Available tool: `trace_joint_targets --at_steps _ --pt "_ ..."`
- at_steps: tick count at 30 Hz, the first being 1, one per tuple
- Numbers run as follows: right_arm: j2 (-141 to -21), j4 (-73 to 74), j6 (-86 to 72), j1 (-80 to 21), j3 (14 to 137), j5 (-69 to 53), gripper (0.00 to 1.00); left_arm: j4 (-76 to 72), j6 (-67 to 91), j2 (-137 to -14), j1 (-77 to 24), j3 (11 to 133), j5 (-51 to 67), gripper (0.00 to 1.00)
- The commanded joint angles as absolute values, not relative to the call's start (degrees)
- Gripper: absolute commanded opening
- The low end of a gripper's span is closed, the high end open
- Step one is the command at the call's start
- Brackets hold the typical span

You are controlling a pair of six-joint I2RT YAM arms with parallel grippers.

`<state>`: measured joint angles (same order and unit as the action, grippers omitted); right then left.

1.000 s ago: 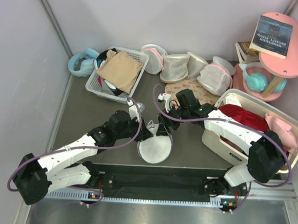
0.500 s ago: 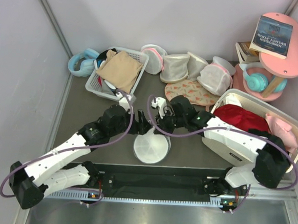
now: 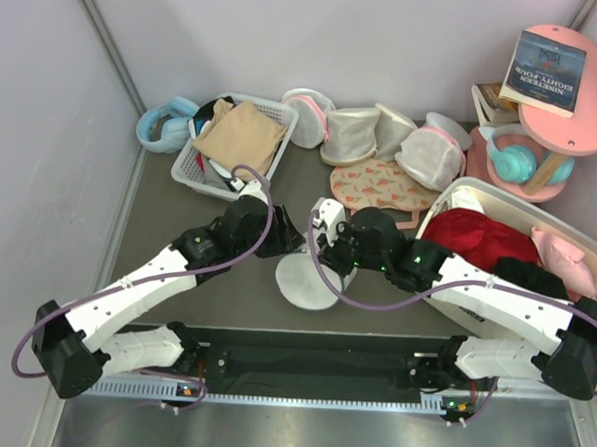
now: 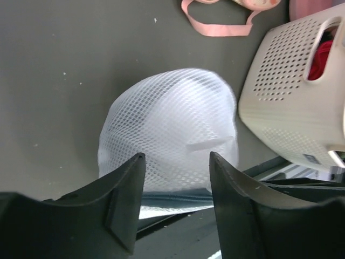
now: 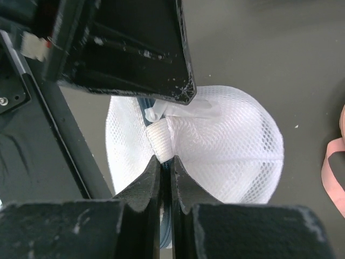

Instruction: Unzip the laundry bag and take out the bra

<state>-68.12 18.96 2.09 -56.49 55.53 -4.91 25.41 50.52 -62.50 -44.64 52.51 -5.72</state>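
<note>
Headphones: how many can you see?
2. Pale blue headphones lie far left beside the white slatted plastic basket; teal headphones with teal pads hang on the pink stand far right. Others could be hidden.

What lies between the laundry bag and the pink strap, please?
Nothing but bare table, shown in the left wrist view between laundry bag and pink strap.

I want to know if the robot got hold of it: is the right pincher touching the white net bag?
Touching. The right wrist view shows the right gripper shut on the laundry bag, with its fingertips pinching the bag's white rim.
</note>
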Motion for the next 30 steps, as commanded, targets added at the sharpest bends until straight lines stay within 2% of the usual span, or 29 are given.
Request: trace_joint_targets --at_steps 1,9,12,18,30 --pt "-68.4 16.4 2.5 -58.3 56.0 -1.9 0.00 24.3 52.9 -60.8 -44.8 54.2 -3.9 0.53" --pt "-70.0 16.8 2.1 -58.8 56.1 -1.0 0.00 23.6 55.7 -57.8 -45.4 53.3 -7.0 0.52" --pt "-70.2 16.7 1.8 -59.1 56.0 -1.0 0.00 23.2 55.6 -58.7 -45.4 53.4 -4.8 0.52" --pt "-70.5 16.4 1.2 -59.1 56.0 -0.4 0.00 23.8 56.2 -60.1 -45.9 53.2 -3.3 0.40" --pt "-70.4 15.7 0.4 -59.1 55.4 -0.3 0.00 23.9 57.1 -61.5 -46.1 52.6 -1.5 0.36"
